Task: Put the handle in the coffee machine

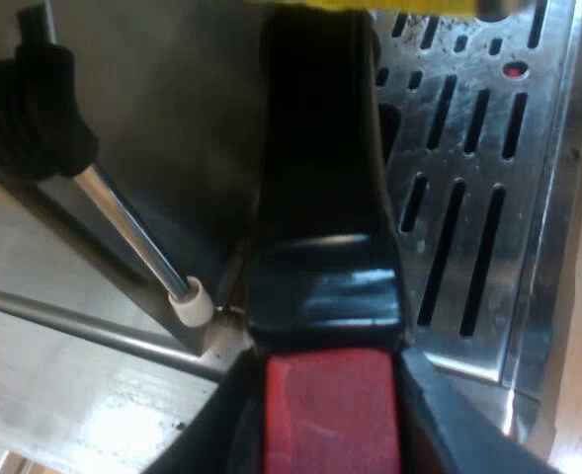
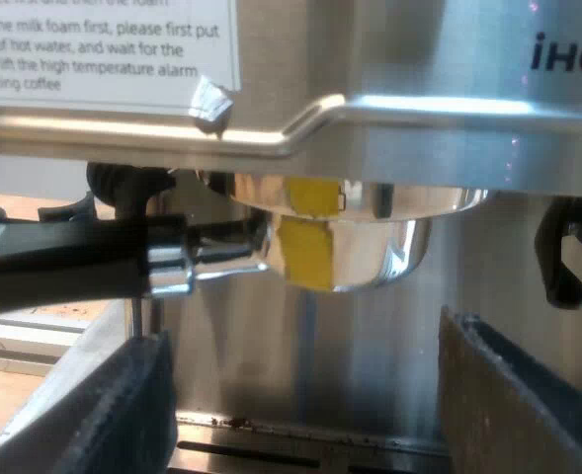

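The left gripper point(image 1: 330, 434) is clamped on the handle point(image 1: 320, 197) at its red end point(image 1: 330, 410), one of its fingers point(image 1: 458, 430) pressed to each side. The handle reaches away over the drip tray point(image 1: 533, 247), with the steam wand point(image 1: 137, 232) just beside it.

The right gripper point(image 2: 305, 415) hangs in front of the machine point(image 2: 419, 109), with its fingers point(image 2: 113, 405) wide apart and holding nothing. Above it the holder point(image 2: 370, 247) sits up against the brew head. A yellow mark point(image 2: 305, 255) on the holder lies almost under a second yellow mark point(image 2: 315, 196) on the head.

The step looks like the locking twist, and it seems close to done. To do it well, the left arm should press the holder flat up into the head, swing the handle level until the two marks meet, and let go only once it feels tight. The swing should stay clear of the wand, and the right gripper should wait below, out of the way.

A white label point(image 2: 103, 39) on the machine reads in part "the milk foam first, please first put", "of hot water, and wait for the", "the high temperature alarm" and "making coffee". The brand letters point(image 2: 567, 54) begin "iHO"; the rest is cut off.
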